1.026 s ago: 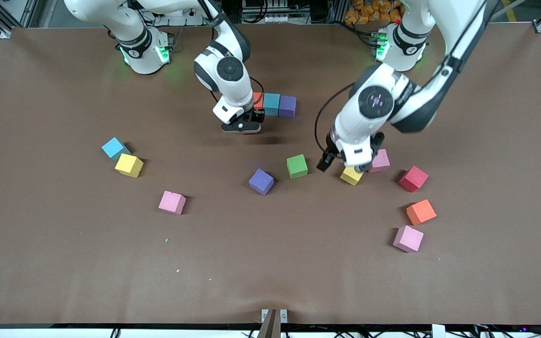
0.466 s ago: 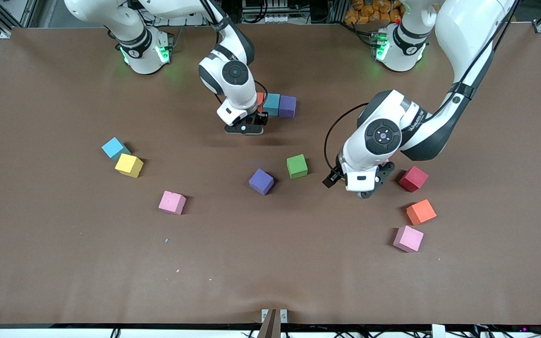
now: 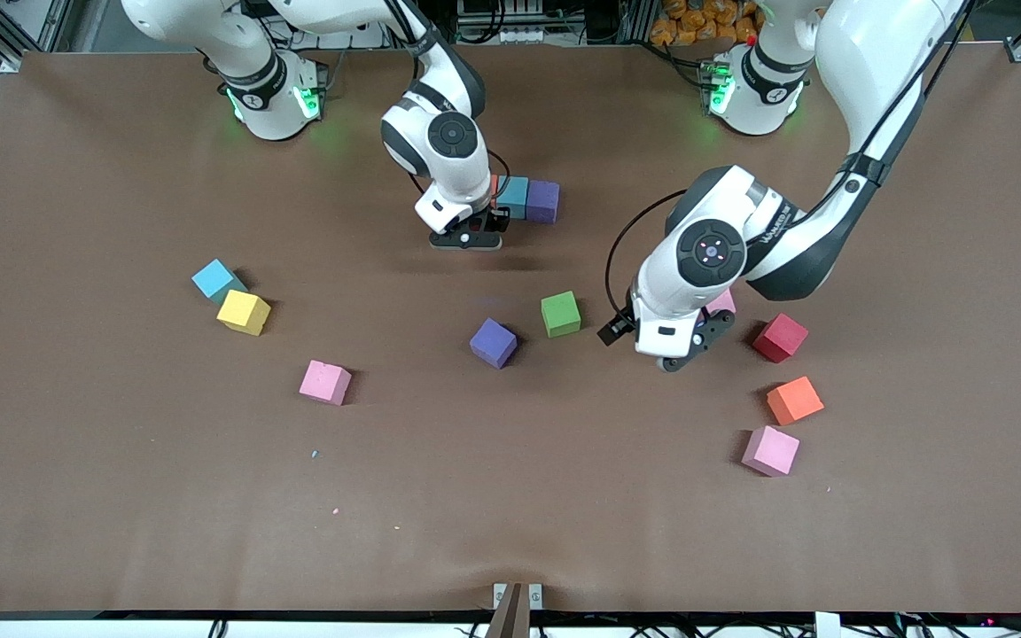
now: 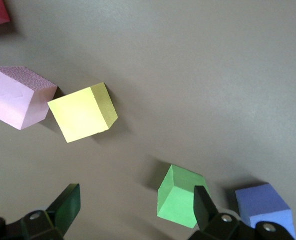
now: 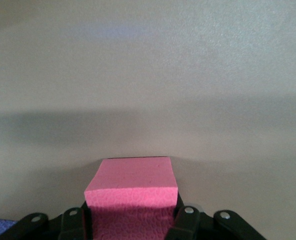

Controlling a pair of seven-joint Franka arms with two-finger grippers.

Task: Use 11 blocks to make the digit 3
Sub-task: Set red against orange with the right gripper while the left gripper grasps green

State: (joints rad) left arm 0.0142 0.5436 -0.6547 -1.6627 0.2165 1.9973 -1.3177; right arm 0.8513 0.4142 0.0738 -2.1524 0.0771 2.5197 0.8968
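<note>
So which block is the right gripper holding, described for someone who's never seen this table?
Find the short row of blocks near the robots' bases, mid-table. The right gripper is shut on the pink block just in front of that row's end toward the right arm. It is the only block held in fingers; the other pink ones sit loose on the table.

count | small matte foam cubes 14 | pink cubes (image 3: 325, 382) (image 3: 770, 450) (image 3: 723, 301) 3 | deep pink cube (image 5: 130, 182) 1 | purple cubes (image 3: 493, 342) (image 3: 543, 201) 2 | light blue cubes (image 3: 216, 279) (image 3: 513, 197) 2 | yellow cubes (image 3: 243, 312) (image 4: 83, 112) 2 | orange cubes (image 3: 794, 400) (image 3: 494, 184) 2 | green cube (image 3: 560, 314) 1 | red cube (image 3: 779, 338) 1
</note>
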